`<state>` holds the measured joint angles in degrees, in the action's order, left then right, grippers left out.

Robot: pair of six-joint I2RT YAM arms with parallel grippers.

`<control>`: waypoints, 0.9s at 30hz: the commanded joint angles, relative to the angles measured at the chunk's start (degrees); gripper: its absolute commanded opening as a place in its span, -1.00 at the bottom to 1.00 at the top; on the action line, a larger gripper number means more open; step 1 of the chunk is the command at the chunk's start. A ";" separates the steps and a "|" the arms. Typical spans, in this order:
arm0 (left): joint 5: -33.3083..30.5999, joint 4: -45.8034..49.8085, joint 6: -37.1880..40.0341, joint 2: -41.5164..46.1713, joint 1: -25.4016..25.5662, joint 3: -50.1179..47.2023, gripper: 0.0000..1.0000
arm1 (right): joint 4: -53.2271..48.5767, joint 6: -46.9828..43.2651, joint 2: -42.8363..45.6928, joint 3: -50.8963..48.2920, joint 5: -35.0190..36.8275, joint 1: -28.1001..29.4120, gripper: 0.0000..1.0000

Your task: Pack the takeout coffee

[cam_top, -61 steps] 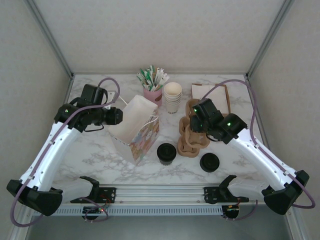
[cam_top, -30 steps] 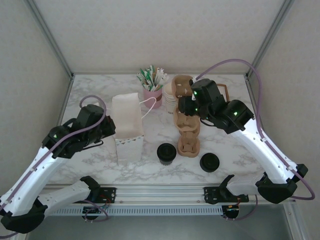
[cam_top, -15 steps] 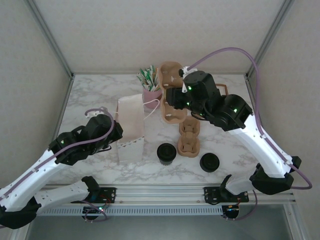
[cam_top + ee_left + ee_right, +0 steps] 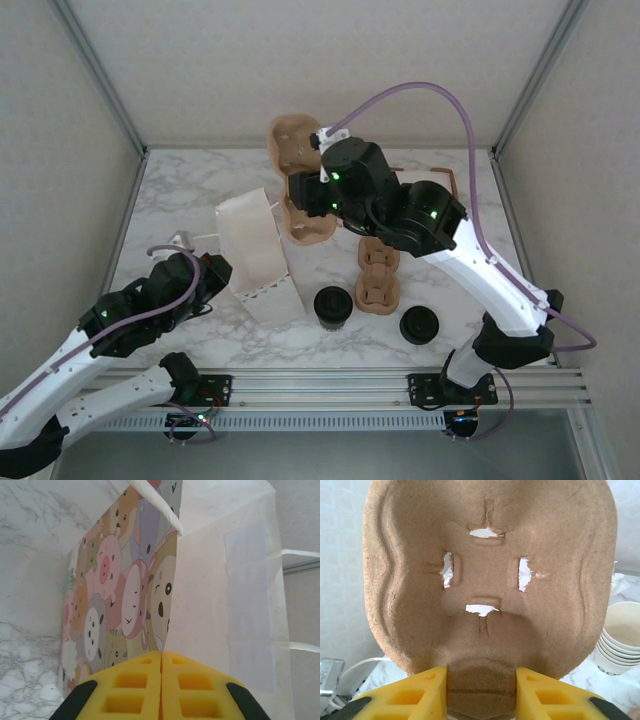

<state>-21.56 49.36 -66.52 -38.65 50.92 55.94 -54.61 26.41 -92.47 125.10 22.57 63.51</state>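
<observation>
The takeout coffee (image 4: pixel 333 305), a brown cup under a black lid, stands on the marble near the front centre, apart from both grippers. My left gripper (image 4: pixel 222 272) (image 4: pixel 161 655) is shut on the edge of a white paper bag (image 4: pixel 255 250) printed with cartoon animals (image 4: pixel 125 595); the bag stands tilted with its mouth open. My right gripper (image 4: pixel 308 196) (image 4: pixel 481 690) is shut on a brown pulp cup carrier (image 4: pixel 288 140) (image 4: pixel 485 575), held in the air just behind and to the right of the bag's mouth.
A second pulp carrier (image 4: pixel 378 275) lies on the table right of the coffee. A loose black lid (image 4: pixel 419 325) sits at the front right. A stack of cream paper cups (image 4: pixel 620 635) stands behind the lifted carrier. Metal frame posts (image 4: pixel 95 70) flank the back.
My right arm has lifted the cup carrier and swung it left towards the bag. My left arm has drawn back towards the front, tilting the bag.
</observation>
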 commanded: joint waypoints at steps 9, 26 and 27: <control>1.25 -1.09 -3.58 0.25 0.51 -0.13 -0.89 | -0.69 -2.61 -5.91 9.36 5.86 5.51 -0.30; -2.31 5.69 4.89 0.28 0.43 6.25 0.47 | -0.29 -2.03 -14.23 15.89 4.49 6.35 -0.30; -2.47 6.13 5.58 0.44 0.51 6.65 0.55 | -0.54 -1.89 -14.86 16.26 4.34 6.37 -0.30</control>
<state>-21.54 51.27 -62.59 -39.20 50.96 60.12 -55.31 23.81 -105.56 139.06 26.96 69.17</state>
